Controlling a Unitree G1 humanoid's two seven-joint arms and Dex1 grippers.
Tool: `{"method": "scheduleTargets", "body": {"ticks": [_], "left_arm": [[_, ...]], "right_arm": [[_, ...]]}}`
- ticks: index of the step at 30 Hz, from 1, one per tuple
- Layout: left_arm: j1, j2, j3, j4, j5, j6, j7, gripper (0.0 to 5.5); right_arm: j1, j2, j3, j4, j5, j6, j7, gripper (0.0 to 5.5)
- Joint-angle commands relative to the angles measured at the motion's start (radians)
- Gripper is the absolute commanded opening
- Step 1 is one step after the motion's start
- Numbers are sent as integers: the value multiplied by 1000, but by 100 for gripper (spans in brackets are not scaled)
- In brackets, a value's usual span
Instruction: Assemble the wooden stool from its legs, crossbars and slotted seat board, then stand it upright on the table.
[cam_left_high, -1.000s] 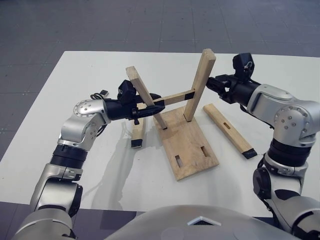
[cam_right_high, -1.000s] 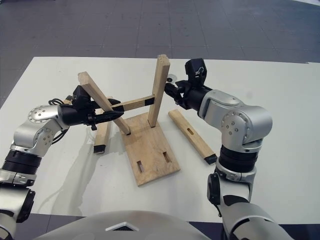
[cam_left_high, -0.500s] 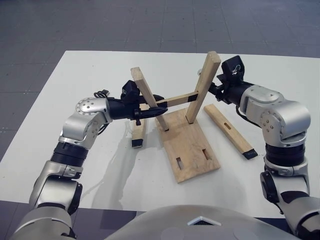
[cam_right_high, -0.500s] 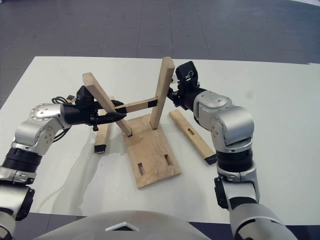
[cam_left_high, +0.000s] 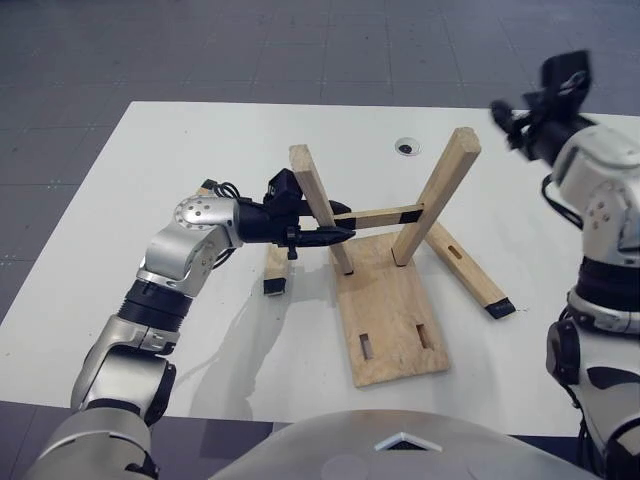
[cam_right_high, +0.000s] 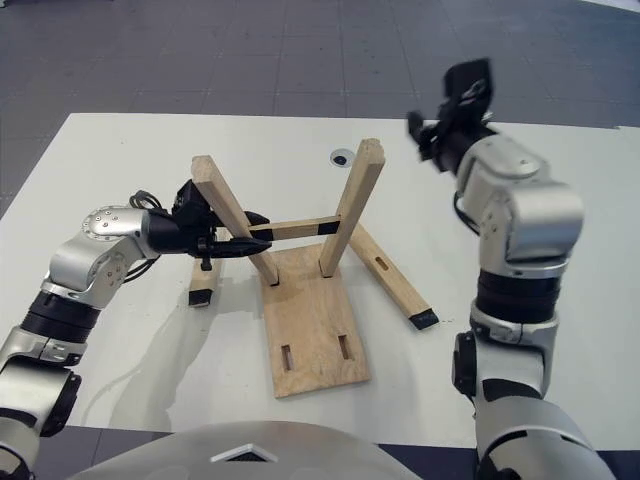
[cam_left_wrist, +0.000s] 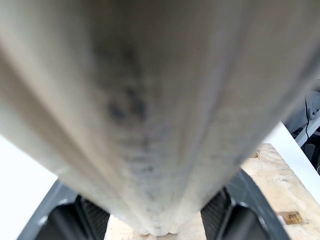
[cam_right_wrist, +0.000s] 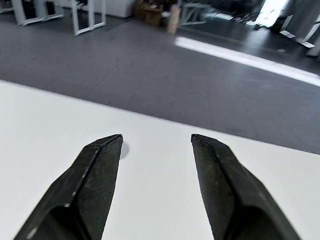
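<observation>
The slotted seat board (cam_left_high: 392, 318) lies flat on the table. Two legs stand in its far slots: the left leg (cam_left_high: 318, 200) and the right leg (cam_left_high: 437, 192), which lean apart. A crossbar (cam_left_high: 378, 216) joins them. My left gripper (cam_left_high: 328, 233) is shut on the left leg low down, and its fingers (cam_left_wrist: 90, 216) hug the wood in the left wrist view. My right gripper (cam_left_high: 507, 113) hangs open in the air, above and to the right of the right leg, holding nothing. Its fingertips (cam_right_wrist: 114, 142) stand well apart.
A loose leg (cam_left_high: 468, 272) with a black end lies to the right of the board. A shorter piece (cam_left_high: 276, 270) lies to the left, under my left arm. A small hole (cam_left_high: 406, 148) marks the tabletop behind the stool. Bare table stretches on the front left.
My right gripper has drawn back from the right leg, up and away to the right. The right leg now leans further outward. My left gripper keeps its hold on the left leg.
</observation>
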Motion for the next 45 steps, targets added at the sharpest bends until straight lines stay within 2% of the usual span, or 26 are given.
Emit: {"method": "scheduleTargets", "body": {"ticks": [1, 4, 6, 9, 12, 14, 16, 18, 21, 24, 27, 28, 31, 37, 41, 43, 45], "left_arm": [[79, -16, -92, 65, 178, 28, 38, 205], [60, -36, -78, 100, 178, 17, 31, 205], [47, -37, -69, 117, 185, 14, 21, 205], [30, -34, -65, 138, 194, 6, 8, 205], [16, -24, -59, 145, 194, 10, -9, 205], [3, -19, -56, 150, 196, 12, -17, 205], [-8, -18, -54, 158, 199, 10, -22, 205], [-21, -20, -56, 162, 202, 9, -26, 205], [-48, -28, -63, 181, 207, 5, -41, 205], [-61, -32, -68, 185, 208, 4, -48, 205], [-62, -36, -70, 176, 200, 22, -46, 205], [-64, -39, -69, 178, 195, 32, -44, 241], [-75, -60, -55, 200, 212, 62, -46, 282], [-80, -67, 6, 189, 241, 86, -54, 375], [-118, 2, 58, 123, 209, 161, -141, 439], [-134, 83, 99, 70, 184, 210, -208, 475], [-130, 160, 167, 30, 153, 251, -237, 481]], "right_arm": [[-219, 104, -205, 30, 214, 5, 18, 255], [-311, 136, -337, 12, 545, 155, 143, 255], [-299, 72, -366, 7, 775, 300, 289, 255], [-192, -66, -327, -38, 956, 421, 531, 255], [-68, -182, -233, -130, 1065, 508, 730, 255], [79, -278, -81, -247, 988, 460, 857, 255], [201, -342, 70, -316, 876, 375, 929, 283], [313, -400, 260, -352, 692, 202, 1007, 315], [409, -405, 441, -352, 480, 0, 1029, 377], [445, -371, 546, -328, 343, -124, 1011, 377], [463, -328, 595, -303, 270, -184, 974, 377], [468, -309, 607, -286, 241, -205, 951, 381], [476, -280, 640, -233, 160, -272, 920, 381], [503, -319, 677, -104, 58, -375, 985, 381], [520, -311, 672, 8, 9, -438, 978, 381], [514, -287, 665, 81, -6, -460, 951, 381], [496, -253, 658, 168, -29, -493, 918, 381]]}}
